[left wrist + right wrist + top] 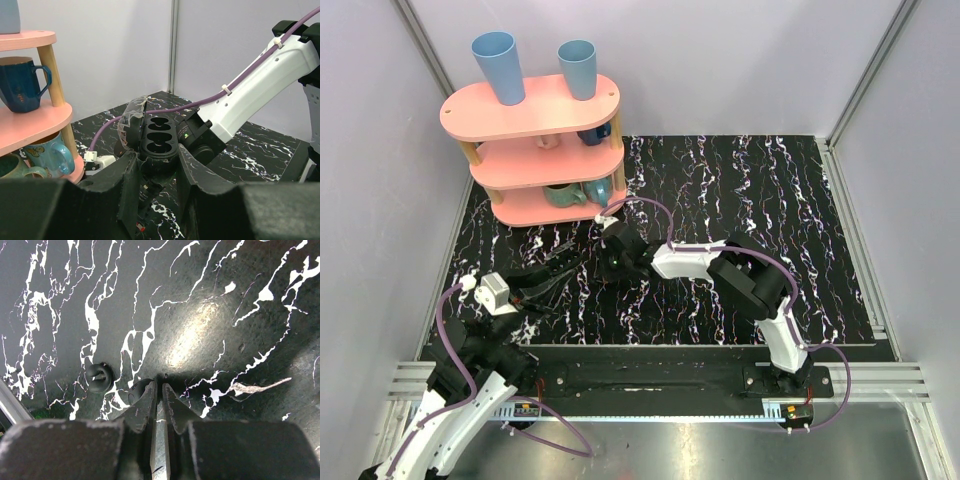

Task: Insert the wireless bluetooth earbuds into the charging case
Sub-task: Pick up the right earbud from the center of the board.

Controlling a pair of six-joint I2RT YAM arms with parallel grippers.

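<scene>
Left end effector (157, 162) tight on charging case (159, 134)

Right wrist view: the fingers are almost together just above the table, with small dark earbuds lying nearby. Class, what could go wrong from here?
1. The right gripper is nearly shut with one earbud beside a finger, not between them: it may grasp nothing or flick it away.
2. The second earbud is dark on the dark table, so easily lost.
3. The left gripper holds the open case tilted; a dropped earbud could slide out.
</scene>
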